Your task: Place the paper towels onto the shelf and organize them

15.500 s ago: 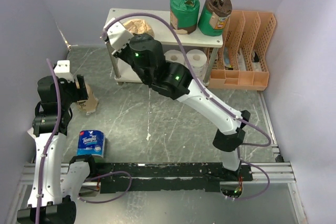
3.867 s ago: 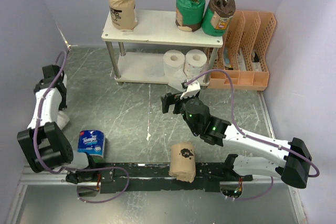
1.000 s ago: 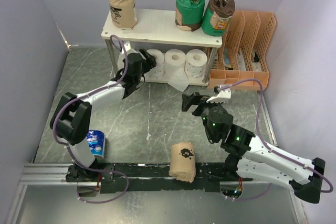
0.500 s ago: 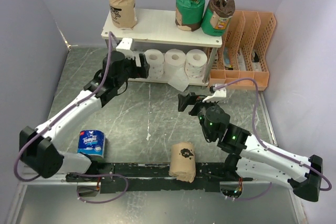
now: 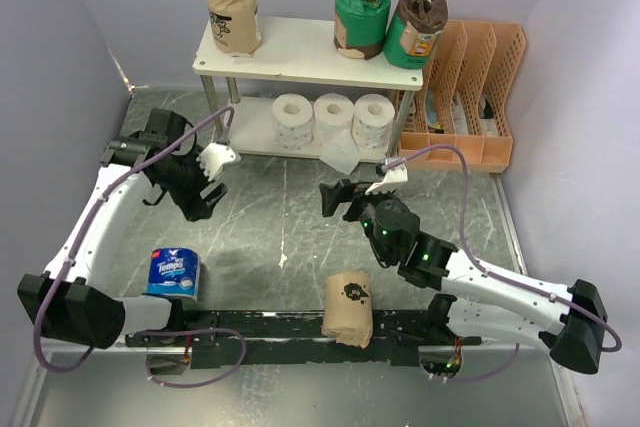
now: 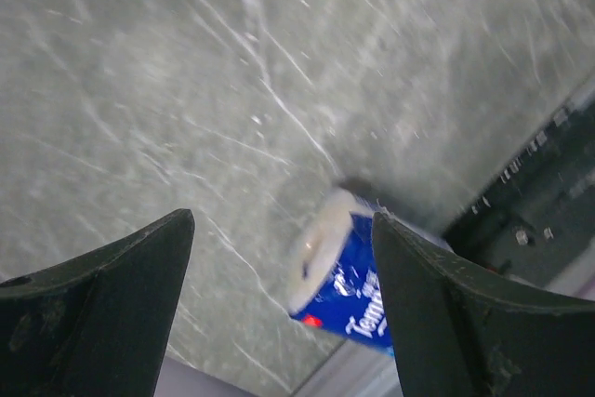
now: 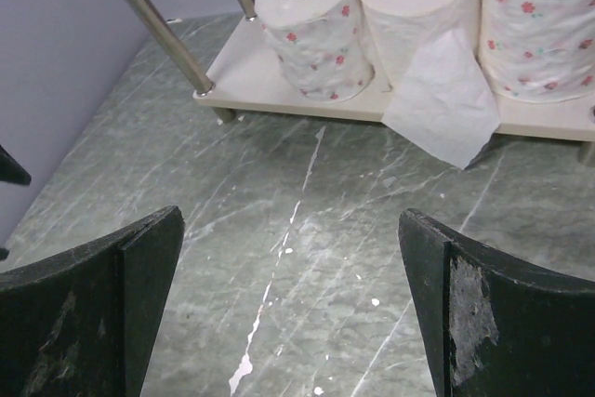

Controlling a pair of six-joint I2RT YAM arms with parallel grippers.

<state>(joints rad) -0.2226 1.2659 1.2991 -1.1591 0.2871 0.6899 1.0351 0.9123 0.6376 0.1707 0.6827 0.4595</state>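
Left wrist view: looking down past the spread left gripper (image 6: 281,218) at the blue roll (image 6: 349,281) on the bench (image 6: 139,62), likely lined up to grab. Right gripper (image 7: 290,214) spread, empty, facing white rolls (image 7: 316,25) on the shelf (image 7: 251,72) lower board.

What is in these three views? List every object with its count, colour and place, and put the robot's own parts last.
shelf: one, off-white with metal legs, far side of the table.
tan rolls: two, tan; one at the left end of the top board, one at the table's near edge.
green rolls: two, green, the right one with a brown top; right end of the top board.
white rolls: three, white, flower print; a row on the lower board.
loose sheet: one, white; hanging off the lower board's front.
blue Tempo roll: one, blue; near left of the table.
file rack: one, orange; right of the shelf.
table: one, grey-green, marbled.
left gripper: black, open, above the table.
right gripper: black, open, facing the lower board.
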